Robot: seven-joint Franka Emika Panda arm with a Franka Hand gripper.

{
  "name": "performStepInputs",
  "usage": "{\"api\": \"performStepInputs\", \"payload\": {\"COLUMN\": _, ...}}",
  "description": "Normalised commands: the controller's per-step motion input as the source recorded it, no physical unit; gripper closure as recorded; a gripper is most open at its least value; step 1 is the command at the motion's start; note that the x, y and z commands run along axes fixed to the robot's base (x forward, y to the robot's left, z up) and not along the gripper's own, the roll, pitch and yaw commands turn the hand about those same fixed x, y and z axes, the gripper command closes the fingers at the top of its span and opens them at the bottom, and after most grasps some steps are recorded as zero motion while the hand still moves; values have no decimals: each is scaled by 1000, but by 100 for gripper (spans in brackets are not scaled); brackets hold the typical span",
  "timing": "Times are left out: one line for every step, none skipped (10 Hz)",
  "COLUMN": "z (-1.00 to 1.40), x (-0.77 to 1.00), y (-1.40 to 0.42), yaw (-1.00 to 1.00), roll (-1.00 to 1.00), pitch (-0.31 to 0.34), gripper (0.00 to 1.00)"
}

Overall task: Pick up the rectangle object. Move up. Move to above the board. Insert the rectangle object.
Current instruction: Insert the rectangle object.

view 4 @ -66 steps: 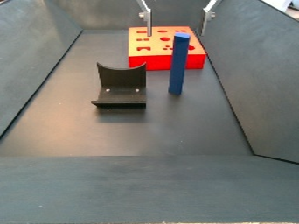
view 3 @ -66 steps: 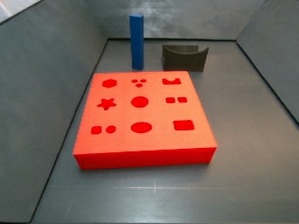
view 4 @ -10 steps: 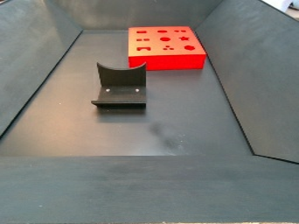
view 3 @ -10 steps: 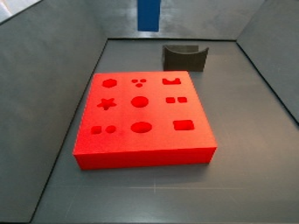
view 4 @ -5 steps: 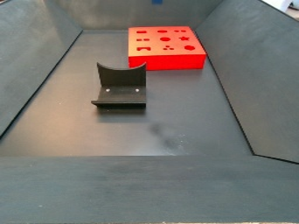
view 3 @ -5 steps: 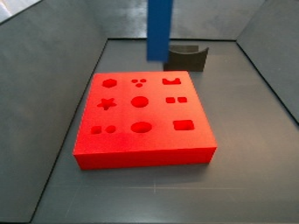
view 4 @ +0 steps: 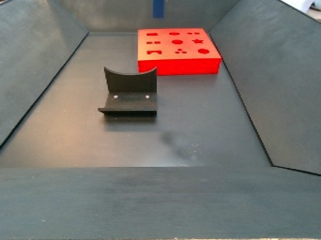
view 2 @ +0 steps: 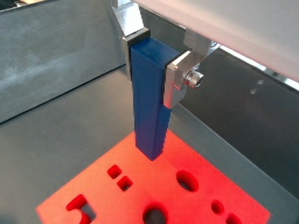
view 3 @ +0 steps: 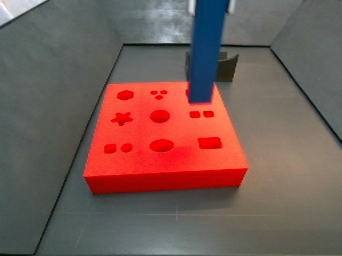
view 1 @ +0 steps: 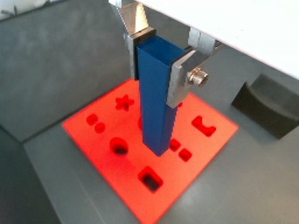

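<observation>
The end effector [view 1: 162,54] clamps the rectangle object [view 1: 156,96] upright, long axis vertical, hanging above the board [view 1: 105,162]; its slot lies toward 6 o'clock.

Both wrist views look steeply down past the gripper [view 1: 163,54] [view 2: 159,51] and bar [view 1: 156,96] onto the board [view 1: 111,171]. A side view sits close above the board [view 3: 160,165]; another views it from afar, across the fixture [view 4: 128,93].
</observation>
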Motion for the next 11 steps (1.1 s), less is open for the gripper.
{"api": "performStepInputs", "payload": {"z": -426, "x": 400, "y": -294, "yaw": 180, "roll": 61, "pitch": -51, "gripper": 100}}
{"api": "performStepInputs", "payload": {"z": -403, "x": 406, "y": -274, "yaw": 174, "roll": 63, "pitch": -47, "gripper": 100}}
{"api": "performStepInputs", "payload": {"z": -389, "x": 377, "y": -243, "yaw": 171, "roll": 60, "pitch": -44, "gripper": 100}}
{"api": "performStepInputs", "payload": {"z": -351, "x": 337, "y": -203, "yaw": 154, "roll": 63, "pitch": -30, "gripper": 100}}
{"api": "performStepInputs", "payload": {"z": -123, "x": 100, "y": -46, "yaw": 0, "roll": 33, "pitch": -4, "gripper": 100}}
{"api": "performStepInputs", "payload": {"z": -49, "x": 0, "y": 0, "yaw": 11, "roll": 0, "pitch": 0, "gripper": 100}}
{"api": "performStepInputs", "payload": {"z": -126, "x": 0, "y": 0, "yaw": 37, "roll": 21, "pitch": 0, "gripper": 100}}
{"api": "performStepInputs", "payload": {"z": -200, "x": 0, "y": -31, "yaw": 89, "roll": 57, "pitch": 0, "gripper": 100}}
{"api": "performStepInputs", "payload": {"z": -263, "x": 0, "y": -46, "yaw": 117, "roll": 64, "pitch": -16, "gripper": 100}}
{"api": "performStepInputs", "payload": {"z": -254, "x": 0, "y": -71, "yaw": 126, "roll": 40, "pitch": -26, "gripper": 100}}
{"api": "performStepInputs", "payload": {"z": -220, "x": 29, "y": -51, "yaw": 109, "roll": 19, "pitch": -16, "gripper": 100}}
